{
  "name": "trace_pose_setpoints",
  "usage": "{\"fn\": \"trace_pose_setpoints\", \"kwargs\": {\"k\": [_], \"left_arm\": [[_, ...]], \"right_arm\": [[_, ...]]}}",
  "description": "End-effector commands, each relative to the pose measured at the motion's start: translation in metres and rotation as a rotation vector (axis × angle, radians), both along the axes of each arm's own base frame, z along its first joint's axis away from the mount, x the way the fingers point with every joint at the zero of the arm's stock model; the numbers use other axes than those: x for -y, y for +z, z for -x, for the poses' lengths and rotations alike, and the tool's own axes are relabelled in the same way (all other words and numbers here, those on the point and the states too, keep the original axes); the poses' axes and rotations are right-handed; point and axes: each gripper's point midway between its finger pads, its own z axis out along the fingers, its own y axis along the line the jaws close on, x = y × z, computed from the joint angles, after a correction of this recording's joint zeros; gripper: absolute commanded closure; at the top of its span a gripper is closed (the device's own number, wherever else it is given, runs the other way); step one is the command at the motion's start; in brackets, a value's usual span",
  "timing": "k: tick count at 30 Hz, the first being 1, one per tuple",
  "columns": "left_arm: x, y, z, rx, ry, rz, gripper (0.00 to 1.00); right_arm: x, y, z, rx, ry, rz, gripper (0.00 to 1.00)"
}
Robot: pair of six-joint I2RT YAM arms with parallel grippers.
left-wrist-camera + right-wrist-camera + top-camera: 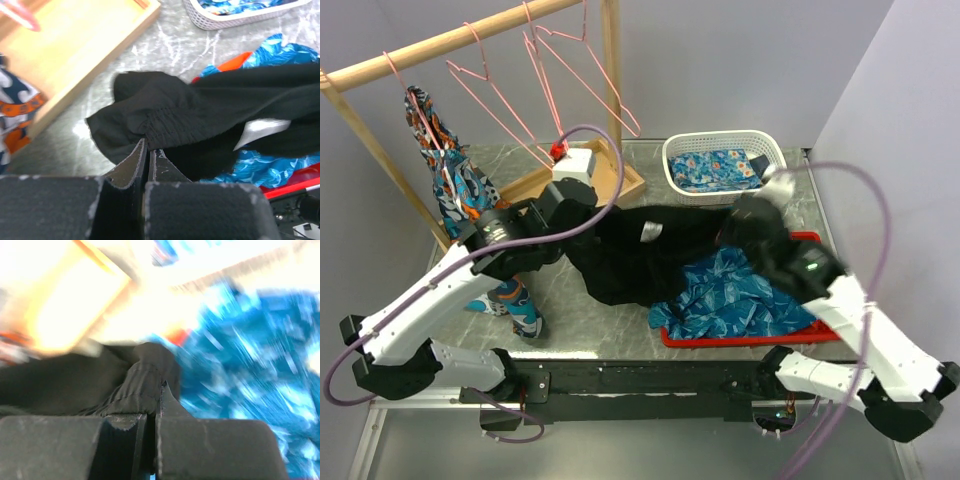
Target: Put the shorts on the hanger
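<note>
Shorts [620, 262]: plain black, with a pale label [262, 131]. Hangers [500, 118]: pink. Cloth [735, 295] on the red tray [720, 339]: blue with a lighter blue pattern. Hanging garment [445, 170]: orange, blue and white pattern. Basket [720, 137]: white. Table [590, 320]: grey, marbled

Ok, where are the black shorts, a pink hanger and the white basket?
shorts [625, 258], top view, middle of the black fabric.
hanger [498, 115], top view, its slanted lower wire.
basket [700, 196], top view, its near wall.

Left gripper [148, 157] pinches shorts [200, 107] at elastic waistband; pale label [262, 130] showing; wooden tray [75, 55] behind
</note>
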Motion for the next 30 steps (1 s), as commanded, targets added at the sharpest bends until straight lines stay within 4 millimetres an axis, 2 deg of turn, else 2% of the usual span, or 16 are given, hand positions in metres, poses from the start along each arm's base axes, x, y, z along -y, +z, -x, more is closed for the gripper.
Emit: {"fn": "trace_pose_setpoints", "kwargs": {"k": [1,3,4,6,7,10,12,13,15,16,17,18,23,25,26,30], "left_arm": [[-0.038,0.053,0.003,0.115,0.067,0.014,0.99],[-0.045,0.073,0.004,0.146,0.071,0.012,0.99],[-0.048,0.08,0.004,0.159,0.07,0.013,0.99],[-0.052,0.099,0.004,0.195,0.074,0.019,0.99],[-0.053,0.102,0.003,0.201,0.075,0.018,0.99],[-0.052,0.113,-0.001,0.221,0.065,0.036,0.99],[-0.044,0.101,0.0,0.193,0.035,0.038,0.99],[-0.037,0.1,-0.002,0.199,0.022,0.069,0.99],[-0.021,0.067,0.003,0.14,-0.048,0.077,0.99],[-0.015,0.058,0.005,0.127,-0.07,0.089,0.99],[-0.004,0.035,0.002,0.102,-0.088,0.088,0.99],[0.003,0.029,0.01,0.083,-0.138,0.125,0.99],[0.025,-0.04,0.017,-0.016,-0.199,0.143,0.92],[0.029,-0.05,0.016,-0.02,-0.203,0.155,0.87],[0.029,-0.059,0.017,-0.032,-0.2,0.15,0.76],[0.021,-0.038,0.014,0.026,-0.171,0.183,0.55]], "right_arm": [[0.009,0.144,0.004,0.218,0.052,-0.074,1.0],[0.005,0.165,0.003,0.22,0.079,-0.053,1.0],[0.009,0.201,0.008,0.286,0.083,-0.097,1.0],[0.009,0.211,0.004,0.281,0.082,-0.064,1.0],[0.014,0.235,0.01,0.327,0.077,-0.096,1.0],[0.014,0.238,0.002,0.312,0.055,-0.06,1.0],[0.018,0.222,-0.007,0.275,0.001,-0.006,1.0],[0.016,0.197,-0.016,0.218,-0.015,0.047,1.0],[0.015,0.173,-0.025,0.182,-0.032,0.05,1.0],[0.006,0.131,-0.031,0.097,-0.001,0.087,1.0],[0.014,0.12,-0.032,0.089,-0.015,0.079,1.0],[0.01,0.086,-0.039,0.043,-0.01,0.097,1.0],[0.007,0.006,-0.046,-0.11,0.031,0.095,1.0],[0.001,-0.018,-0.045,-0.15,0.054,0.095,1.0],[-0.003,-0.024,-0.044,-0.159,0.072,0.081,1.0],[-0.007,-0.042,-0.043,-0.189,0.084,0.081,1.0]]}}
